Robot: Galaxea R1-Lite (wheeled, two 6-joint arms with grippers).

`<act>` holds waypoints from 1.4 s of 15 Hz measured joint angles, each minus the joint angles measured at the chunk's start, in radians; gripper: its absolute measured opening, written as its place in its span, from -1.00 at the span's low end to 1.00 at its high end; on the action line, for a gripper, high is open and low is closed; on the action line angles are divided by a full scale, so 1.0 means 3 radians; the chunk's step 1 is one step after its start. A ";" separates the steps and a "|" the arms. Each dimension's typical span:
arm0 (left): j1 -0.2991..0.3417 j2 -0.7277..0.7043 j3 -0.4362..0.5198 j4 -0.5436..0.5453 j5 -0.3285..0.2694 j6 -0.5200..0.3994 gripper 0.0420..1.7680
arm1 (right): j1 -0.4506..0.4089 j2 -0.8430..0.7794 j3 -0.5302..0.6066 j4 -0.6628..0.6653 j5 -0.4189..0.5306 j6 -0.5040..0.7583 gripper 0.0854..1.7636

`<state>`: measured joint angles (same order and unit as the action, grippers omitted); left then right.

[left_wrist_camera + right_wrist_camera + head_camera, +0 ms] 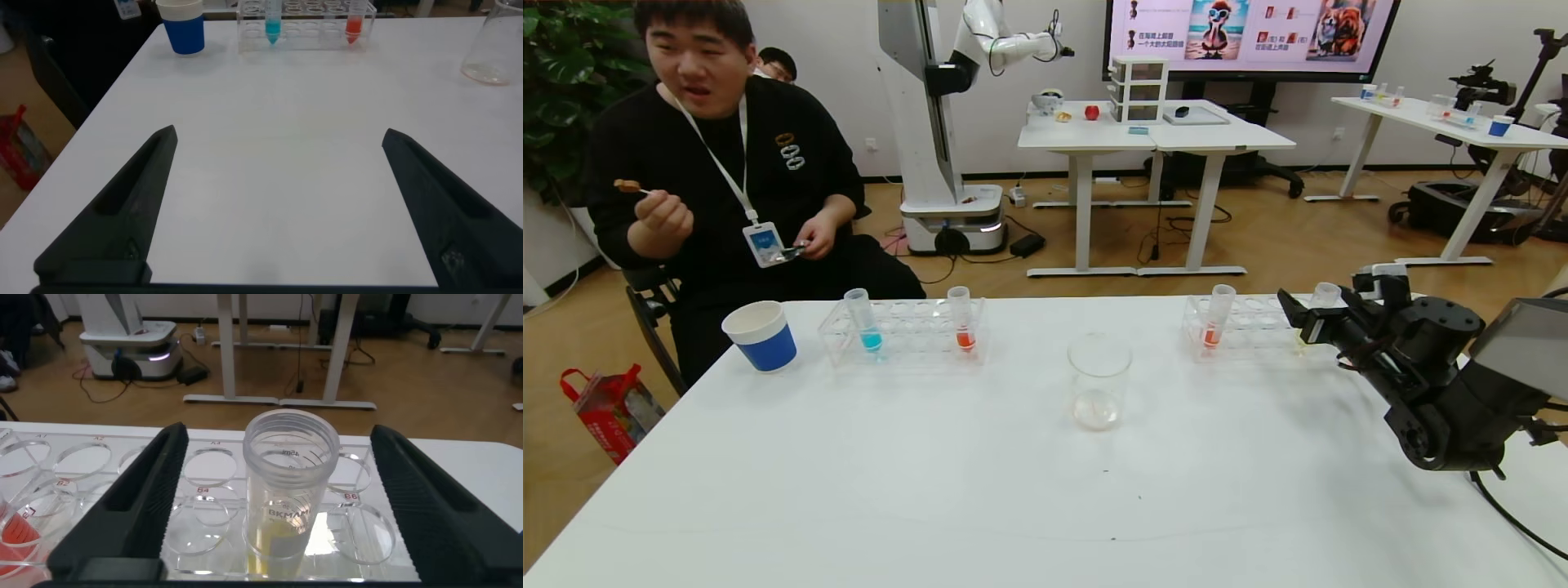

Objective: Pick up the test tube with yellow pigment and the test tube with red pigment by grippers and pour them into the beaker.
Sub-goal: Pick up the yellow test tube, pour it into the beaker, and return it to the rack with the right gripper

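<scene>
The test tube with yellow pigment point(1324, 299) stands in the right clear rack point(1250, 336), at its right end. My right gripper point(1308, 317) is open, with one finger on each side of that tube's upper part and a gap on both sides. The right wrist view shows the tube point(290, 490) upright between the fingers point(143, 490). A test tube with red pigment point(1218, 317) stands in the same rack, to the left. Another one point(961, 320) stands in the left rack. The beaker point(1099, 384) stands mid-table between the racks. My left gripper point(278, 135) is open and empty over bare table.
The left rack point(907, 331) also holds a blue-liquid tube point(864, 320). A blue-and-white paper cup point(760, 335) stands at the far left. A seated person is behind the table's far left edge. The left wrist view shows the cup point(184, 24), the rack and the beaker point(494, 49) far off.
</scene>
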<state>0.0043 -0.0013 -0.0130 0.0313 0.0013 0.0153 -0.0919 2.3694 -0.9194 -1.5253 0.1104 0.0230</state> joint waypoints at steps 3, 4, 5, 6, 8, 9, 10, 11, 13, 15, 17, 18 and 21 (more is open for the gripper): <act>0.0000 0.0000 0.0001 0.0000 0.0000 0.0000 0.98 | -0.0009 -0.0009 -0.0030 0.0013 -0.0001 0.0000 -0.60; 0.0000 0.0000 0.0001 0.0000 0.0001 0.0001 0.98 | -0.0018 -0.0013 -0.0030 0.0014 0.0002 -0.0001 -0.67; -0.0001 0.0000 0.0001 0.0000 0.0000 0.0000 0.98 | -0.0021 -0.0016 -0.0035 0.0006 -0.0001 0.0000 -0.37; 0.0001 0.0000 0.0001 0.0000 0.0001 -0.0001 0.98 | -0.0025 -0.0020 -0.0033 0.0006 0.0004 0.0000 -0.43; -0.0001 0.0000 0.0001 0.0000 0.0000 0.0000 0.98 | -0.0028 -0.0029 -0.0030 0.0003 0.0001 0.0000 -0.50; -0.0001 0.0000 0.0001 0.0000 0.0000 0.0000 0.98 | -0.0037 -0.0040 -0.0030 0.0006 0.0004 0.0000 -0.50; 0.0000 0.0000 0.0001 0.0000 0.0000 0.0000 0.98 | -0.0041 -0.0061 -0.0028 0.0016 0.0004 0.0001 -0.50; 0.0000 0.0000 0.0001 0.0000 -0.0001 0.0001 0.98 | -0.0046 -0.0095 -0.0030 0.0023 0.0002 0.0003 -0.50; 0.0000 0.0000 0.0001 0.0000 0.0000 0.0000 0.98 | -0.0048 -0.0204 -0.0037 0.0083 0.0000 0.0000 -0.50; 0.0000 0.0000 0.0001 0.0000 0.0000 0.0000 0.98 | -0.0040 -0.0376 -0.0041 0.0257 0.0002 -0.0005 -0.50; 0.0000 0.0000 0.0001 0.0000 0.0000 0.0000 0.98 | -0.0036 -0.0572 -0.0051 0.0455 0.0009 -0.0014 -0.50; 0.0000 0.0000 0.0001 0.0000 0.0000 0.0000 0.98 | -0.0036 -0.0655 -0.0056 0.0516 0.0015 -0.0027 -0.50; 0.0000 0.0000 0.0001 0.0000 0.0000 0.0000 0.98 | -0.0043 -0.0802 -0.0085 0.0543 0.0024 -0.0033 -0.50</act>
<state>0.0043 -0.0013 -0.0128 0.0313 0.0013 0.0153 -0.1047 2.1287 -0.9449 -1.3623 0.1177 0.0130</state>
